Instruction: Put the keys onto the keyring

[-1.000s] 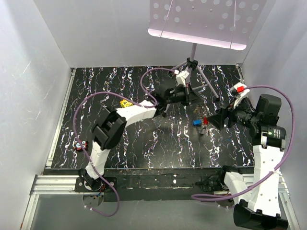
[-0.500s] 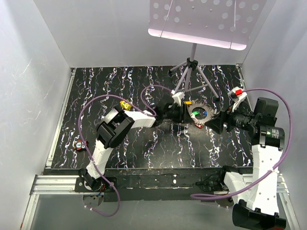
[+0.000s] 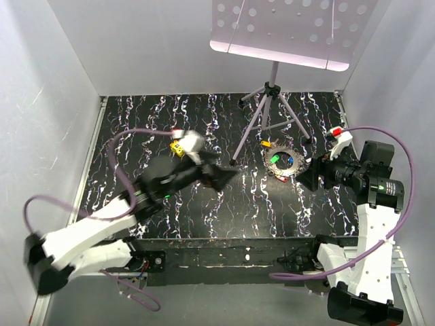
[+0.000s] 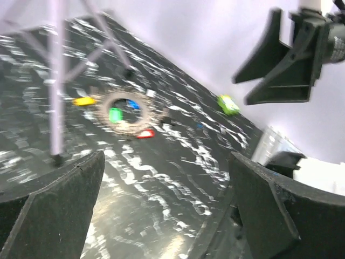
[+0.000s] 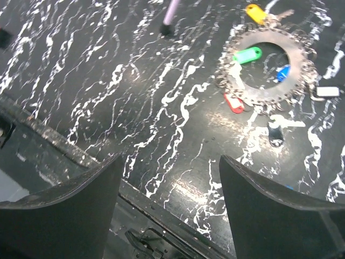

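Release stage, judging by keys (image 5: 247, 55) on keyring (image 5: 262, 100), toward right edge of tabletop (image 3: 170, 115), short of far edge. Right hand (image 5: 171, 162) wide, empty, just beside keyring on its near-right side. Left hand (image 4: 167, 162) wide too, empty, well apart near tabletop's middle. Next, likely: draw both hands back, leave keyring and keys on table, avoid tripod leg (image 3: 250, 132) close by.

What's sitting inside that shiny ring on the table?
A green key and a blue key lie inside the keyring. They are threaded on it.
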Tool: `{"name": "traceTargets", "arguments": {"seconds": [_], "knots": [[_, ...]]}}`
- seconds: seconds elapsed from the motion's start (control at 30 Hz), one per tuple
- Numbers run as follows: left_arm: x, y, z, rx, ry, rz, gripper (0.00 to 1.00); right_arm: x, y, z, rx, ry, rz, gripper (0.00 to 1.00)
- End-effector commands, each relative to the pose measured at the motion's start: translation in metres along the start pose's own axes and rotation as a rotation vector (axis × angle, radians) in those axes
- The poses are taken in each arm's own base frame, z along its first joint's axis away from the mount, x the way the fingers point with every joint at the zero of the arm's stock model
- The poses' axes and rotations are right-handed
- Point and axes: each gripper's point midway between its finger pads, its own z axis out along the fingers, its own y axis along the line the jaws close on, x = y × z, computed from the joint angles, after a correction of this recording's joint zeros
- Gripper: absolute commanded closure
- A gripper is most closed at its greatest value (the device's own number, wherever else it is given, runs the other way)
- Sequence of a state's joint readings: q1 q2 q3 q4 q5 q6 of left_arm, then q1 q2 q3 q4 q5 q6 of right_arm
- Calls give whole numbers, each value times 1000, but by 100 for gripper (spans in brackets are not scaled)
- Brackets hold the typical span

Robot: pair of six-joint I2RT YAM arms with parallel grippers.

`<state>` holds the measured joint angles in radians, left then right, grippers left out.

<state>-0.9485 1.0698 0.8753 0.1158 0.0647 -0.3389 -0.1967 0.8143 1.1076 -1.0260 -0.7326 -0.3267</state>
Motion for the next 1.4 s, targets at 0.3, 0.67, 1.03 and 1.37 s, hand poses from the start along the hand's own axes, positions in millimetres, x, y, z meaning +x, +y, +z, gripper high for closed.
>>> {"name": "traceTargets", "arguments": {"seconds": [0.3,0.67,1.03,1.37], "knots": [[12,154,-155,-504,197,-173,2,-27,-42,-16,286,-132,193,13],[-63,128,-139,-401,120,-136,2,-44,-36,-25,254,-163,213,11],[-44,127,-187,-560,93,-14,2,-58,-42,-43,337,-263,340,11],[-30,127,-196,-581,80,-10,2,-55,-47,-48,400,-292,321,10]]}}
